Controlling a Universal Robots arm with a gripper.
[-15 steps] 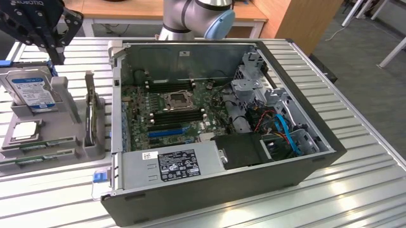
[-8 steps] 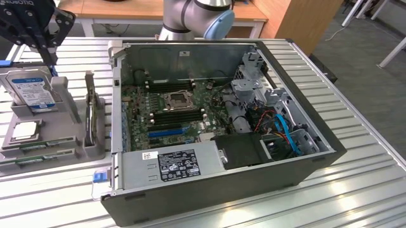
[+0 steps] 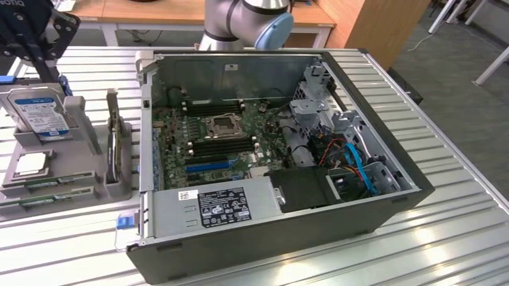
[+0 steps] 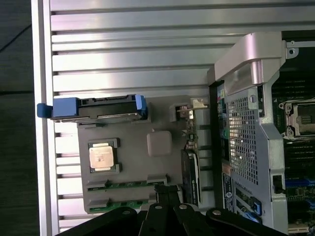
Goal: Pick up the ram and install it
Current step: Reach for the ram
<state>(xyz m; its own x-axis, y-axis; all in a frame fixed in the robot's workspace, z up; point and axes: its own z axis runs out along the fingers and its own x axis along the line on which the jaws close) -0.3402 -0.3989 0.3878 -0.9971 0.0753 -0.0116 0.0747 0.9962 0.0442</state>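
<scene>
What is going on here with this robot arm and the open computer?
The robot arm's black hand, shut and holding nothing, hangs above a grey plastic holder tray that stands beside the open black computer case. Two long, thin green ram sticks lie in the tray's slots, close to the hand. The ram is not yet picked up.
</scene>
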